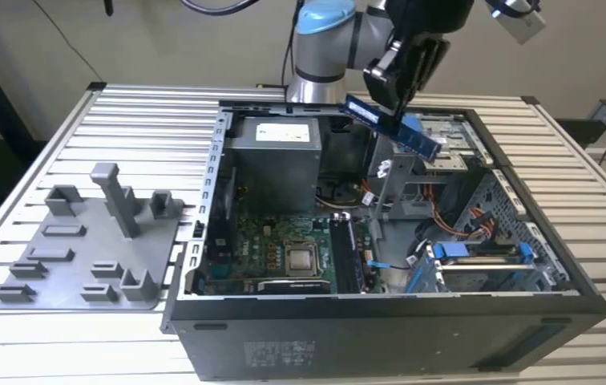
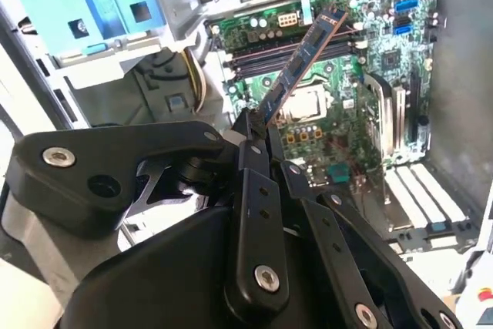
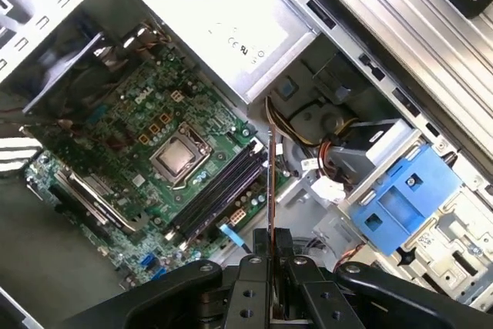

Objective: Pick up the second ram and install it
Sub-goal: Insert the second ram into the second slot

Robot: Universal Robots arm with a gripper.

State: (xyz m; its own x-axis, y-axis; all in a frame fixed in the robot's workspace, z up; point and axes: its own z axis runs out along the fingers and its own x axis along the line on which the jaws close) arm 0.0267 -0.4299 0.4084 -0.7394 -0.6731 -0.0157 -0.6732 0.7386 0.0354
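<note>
**A:** What is the gripper [image 2: 258, 135] doing?

**B:** Its fingers are pressed together on the second ram [image 2: 302, 63], gripping it near the middle. The rest of the stick reaches out past the fingertips. In the first wrist view it appears edge-on, as a thin line.

**A:** Where does that put it in the scene?

**B:** It is in the air over the open computer case [image 1: 389, 329], toward the far side and well above the motherboard [image 1: 260, 241].

**A:** Which way does it point?

**B:** In the exterior view its long axis slants. One end is higher, toward that view's left, and the other end is lower, toward the right.

**A:** And the memory slots [image 3: 219, 190]?

**B:** They are below the stick on the board and not touching it. They run near to far, and I judge that the stick lies across that line rather than along it. The holder tray [image 1: 68, 297] sits outside the case, on the exterior view's left.
</note>
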